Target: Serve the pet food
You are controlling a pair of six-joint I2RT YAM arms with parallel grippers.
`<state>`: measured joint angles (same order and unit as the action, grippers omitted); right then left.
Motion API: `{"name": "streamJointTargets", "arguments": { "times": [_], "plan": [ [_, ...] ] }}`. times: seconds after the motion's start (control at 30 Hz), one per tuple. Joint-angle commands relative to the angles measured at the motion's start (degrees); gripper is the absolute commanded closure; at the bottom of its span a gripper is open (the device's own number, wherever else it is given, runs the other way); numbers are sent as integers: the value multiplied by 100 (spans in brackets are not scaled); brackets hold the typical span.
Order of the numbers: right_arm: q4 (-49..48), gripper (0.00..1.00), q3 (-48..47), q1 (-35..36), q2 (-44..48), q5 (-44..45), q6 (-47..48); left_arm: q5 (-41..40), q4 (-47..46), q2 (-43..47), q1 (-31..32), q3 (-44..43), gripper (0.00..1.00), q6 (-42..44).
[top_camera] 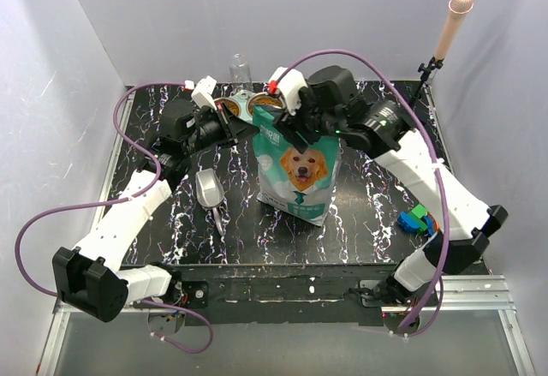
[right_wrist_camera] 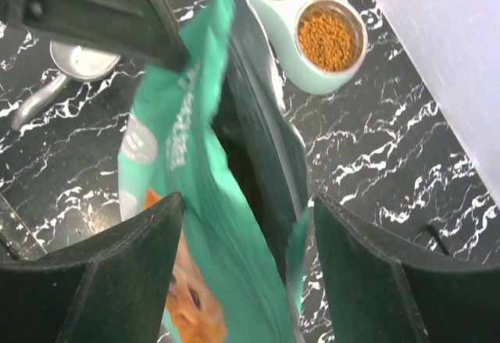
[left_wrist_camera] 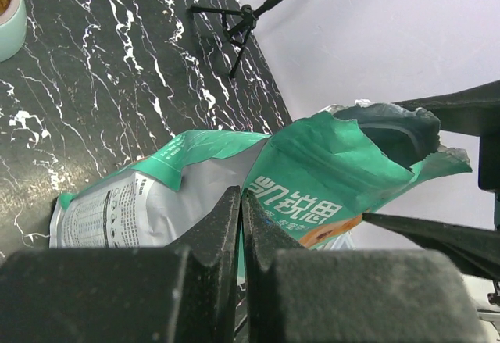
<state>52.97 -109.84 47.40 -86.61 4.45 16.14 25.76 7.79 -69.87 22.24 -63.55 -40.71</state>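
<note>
The black marbled table [top_camera: 368, 213] carries the pet food bag [top_camera: 298, 170] upright in the middle — the grey scoop [top_camera: 208, 189] just beside it on the left, the mint-green double bowl [right_wrist_camera: 312, 85] behind, small coloured blocks [top_camera: 413, 219] at the right edge.

The bag [top_camera: 298, 170] stands mid-table; the double bowl [right_wrist_camera: 312, 81], just beyond it on the far side, holds kibble [right_wrist_camera: 326, 38]; the scoop [top_camera: 209, 189] lies left of the bag.

One bag [top_camera: 298, 170], one scoop [top_camera: 208, 188], one double bowl [right_wrist_camera: 312, 83]

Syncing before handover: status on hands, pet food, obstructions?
Left hand shut at top of teal-and-white retriever-printed bag. Right hand open, straddling its mouth. Brown kibble in both cups of mint-green double bowl. Grey scoop beside bag.
</note>
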Motion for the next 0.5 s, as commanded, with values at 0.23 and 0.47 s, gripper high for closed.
{"name": "streamJointTargets", "arguments": {
  "times": [0.23, 0.47],
  "plan": [
    [-199, 28, -256, 437, -382, 573, 135, -264, 398, 236, -44, -307, 100, 37],
    [-226, 71, -153, 437, -226, 962, 310, -80, 512, 210, -44, -439, 100, 291]
  ]
}}
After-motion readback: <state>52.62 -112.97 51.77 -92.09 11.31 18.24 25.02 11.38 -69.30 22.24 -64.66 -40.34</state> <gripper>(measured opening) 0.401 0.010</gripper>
